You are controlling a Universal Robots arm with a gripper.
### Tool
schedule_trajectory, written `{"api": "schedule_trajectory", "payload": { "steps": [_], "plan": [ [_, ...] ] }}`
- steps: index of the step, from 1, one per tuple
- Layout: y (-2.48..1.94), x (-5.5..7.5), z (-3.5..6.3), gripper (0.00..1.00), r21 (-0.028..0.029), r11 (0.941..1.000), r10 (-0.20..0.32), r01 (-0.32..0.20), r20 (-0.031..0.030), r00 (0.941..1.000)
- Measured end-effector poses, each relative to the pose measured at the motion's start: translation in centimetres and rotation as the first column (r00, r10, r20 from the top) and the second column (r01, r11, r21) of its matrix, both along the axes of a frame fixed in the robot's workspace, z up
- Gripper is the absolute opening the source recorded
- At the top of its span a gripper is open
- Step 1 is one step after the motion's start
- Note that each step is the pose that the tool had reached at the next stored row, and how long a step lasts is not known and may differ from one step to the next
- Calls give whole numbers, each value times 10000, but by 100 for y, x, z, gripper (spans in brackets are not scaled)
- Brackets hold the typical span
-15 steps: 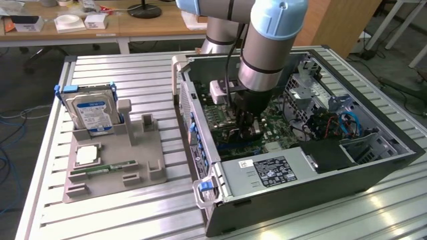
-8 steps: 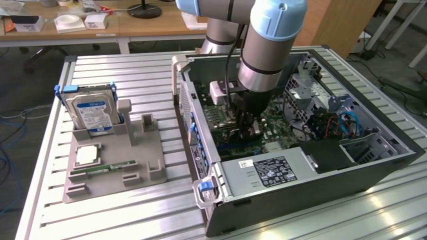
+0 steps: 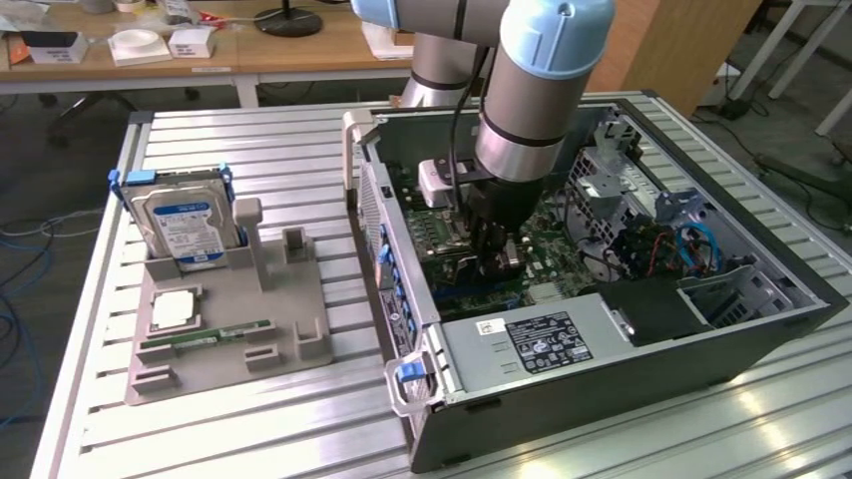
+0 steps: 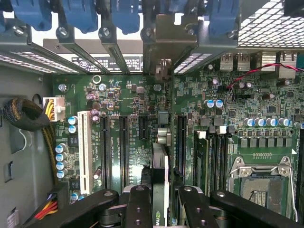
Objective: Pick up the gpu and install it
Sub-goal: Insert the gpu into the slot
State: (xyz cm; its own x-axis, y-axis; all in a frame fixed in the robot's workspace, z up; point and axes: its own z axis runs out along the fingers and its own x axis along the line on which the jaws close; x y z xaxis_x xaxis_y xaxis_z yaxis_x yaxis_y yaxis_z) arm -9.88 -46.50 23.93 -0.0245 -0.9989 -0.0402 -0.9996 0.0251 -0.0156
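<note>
Gripper [image 4: 160, 197] is down inside the case [image 3: 745, 329], black fingers [image 4: 139, 202] clamped on the gpu [image 4: 160, 164]: a thin dark card seen edge-on, with its silvery end bracket [image 4: 169, 40] up against the rear slots. The card stands upright over the green motherboard [image 4: 128, 95], between long black slots. In the exterior view, the tray [image 3: 213, 369] lies at 9 o'clock from the case.
</note>
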Motion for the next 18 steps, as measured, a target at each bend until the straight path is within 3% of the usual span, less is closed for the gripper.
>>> {"api": "schedule_trajectory", "payload": {
  "steps": [18],
  "plan": [
    [0,0,-3,27,0,9997,238,-238,0,9997]
  ]
}}
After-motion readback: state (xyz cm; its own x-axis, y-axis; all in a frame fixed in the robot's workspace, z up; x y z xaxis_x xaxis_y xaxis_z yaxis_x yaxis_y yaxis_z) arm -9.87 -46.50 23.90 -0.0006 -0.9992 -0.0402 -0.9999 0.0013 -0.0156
